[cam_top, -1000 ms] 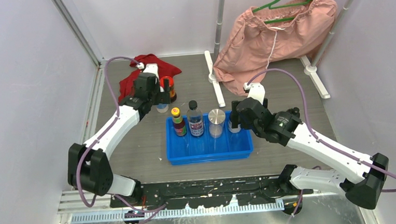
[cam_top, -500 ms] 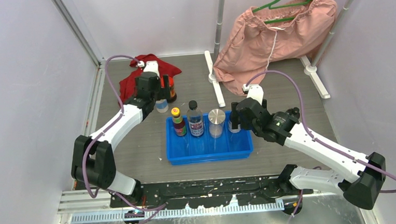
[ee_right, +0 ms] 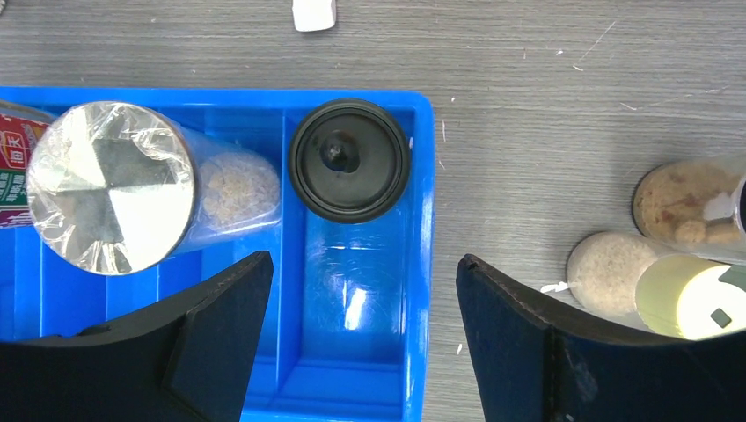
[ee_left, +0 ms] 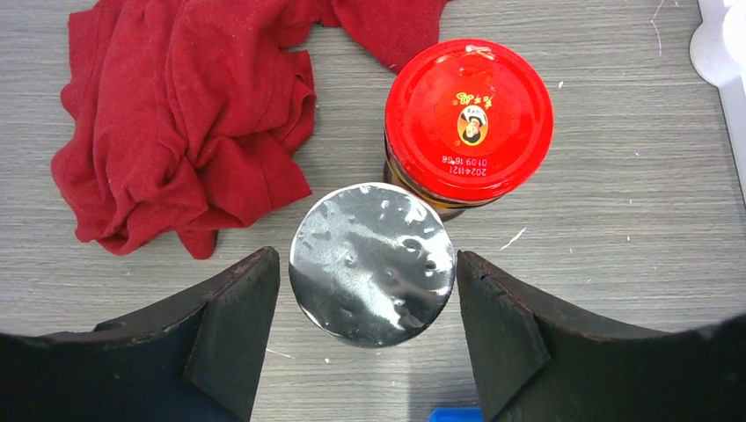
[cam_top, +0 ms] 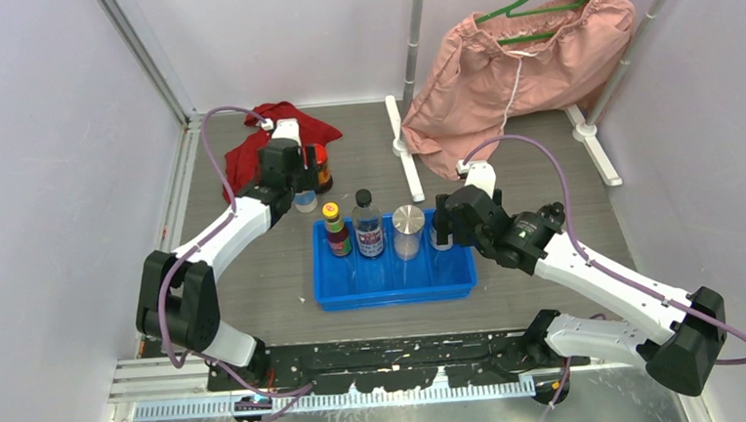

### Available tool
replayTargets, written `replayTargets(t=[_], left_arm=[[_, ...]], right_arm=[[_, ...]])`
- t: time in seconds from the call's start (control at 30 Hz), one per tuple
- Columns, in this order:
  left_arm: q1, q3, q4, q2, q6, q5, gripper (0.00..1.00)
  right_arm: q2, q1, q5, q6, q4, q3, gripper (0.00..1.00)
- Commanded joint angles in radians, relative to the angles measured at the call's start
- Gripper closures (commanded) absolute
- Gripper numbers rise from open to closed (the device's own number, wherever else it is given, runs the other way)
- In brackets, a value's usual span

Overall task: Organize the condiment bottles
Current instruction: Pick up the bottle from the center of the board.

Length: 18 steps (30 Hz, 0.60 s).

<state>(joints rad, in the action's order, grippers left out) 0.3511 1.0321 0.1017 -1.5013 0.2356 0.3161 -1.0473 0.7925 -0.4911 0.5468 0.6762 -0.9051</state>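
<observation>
Two jars stood on surface beside red cloth: silver-capped jar, with red-lidded jar just behind it. Your left fingers straddled silver-capped jar, spread, thin gap showing, not clamped. Your right fingers hung spread and empty over blue tray; black-capped bottle upright in its back right compartment, foil-capped jar in next.

The top external view looks steeply down from behind over the whole grey table; each wrist view stares straight down from close, the right sharing the blue plastic tray, the left the red-lidded jar.
</observation>
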Motion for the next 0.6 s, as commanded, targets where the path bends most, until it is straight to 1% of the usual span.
replayTargets(t=[0.0,0.23,0.43,0.57], left_arm=[[-0.006,-0.002,-0.057,-0.002,0.013,0.026,0.27],[-0.007,0.004,-0.078,-0.005,0.007,0.032,0.31],[-0.006,0.001,-0.097,-0.005,-0.001,0.043,0.31],[-0.006,-0.001,-0.097,-0.004,-0.001,0.039,0.37]], right_arm=[[0.019,-0.011,0.002,-0.008,-0.028,0.008,0.18],[0.019,-0.015,0.010,-0.007,-0.033,0.019,0.18],[0.015,-0.020,0.013,-0.010,-0.037,0.024,0.18],[0.011,-0.021,0.017,-0.012,-0.042,0.023,0.18]])
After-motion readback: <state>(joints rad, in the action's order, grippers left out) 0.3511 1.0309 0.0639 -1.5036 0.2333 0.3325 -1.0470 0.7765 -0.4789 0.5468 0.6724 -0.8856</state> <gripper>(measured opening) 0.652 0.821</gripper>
